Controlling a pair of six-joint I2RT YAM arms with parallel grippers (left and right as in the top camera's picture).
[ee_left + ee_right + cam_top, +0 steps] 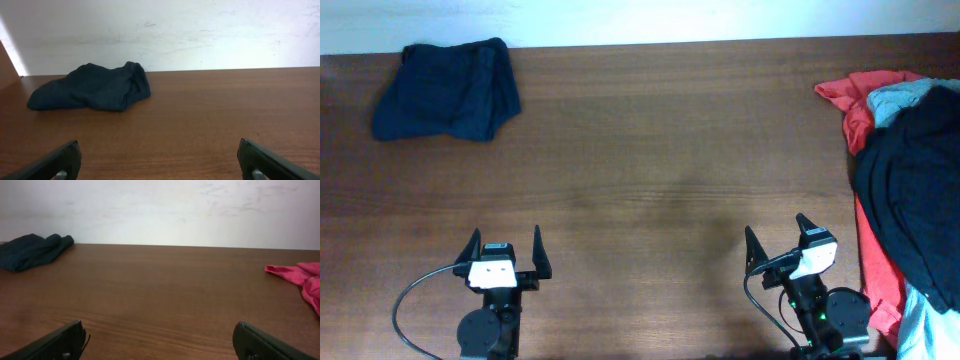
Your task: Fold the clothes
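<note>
Here, the navy shorts (448, 89) lie long-axis sideways at the far-left corner, straight ahead of the nearer, wide-open left gripper (505, 259); right gripper (777, 246) likewise wide, empty.

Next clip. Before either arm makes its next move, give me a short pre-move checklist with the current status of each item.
1. Dark navy-blue fabric shorts in view, at the far left corner of the brown wooden table: ok.
2. Shorts apart from the heap of red, black and pale blue garments at the right edge: ok.
3. Left gripper fingers open, holding nothing: ok.
4. Right gripper fingers open, holding nothing: ok.
5. Shorts lying flat and spread: not ok; they are bunched and wrinkled.
6. Shorts already folded neatly: not ok.
</note>
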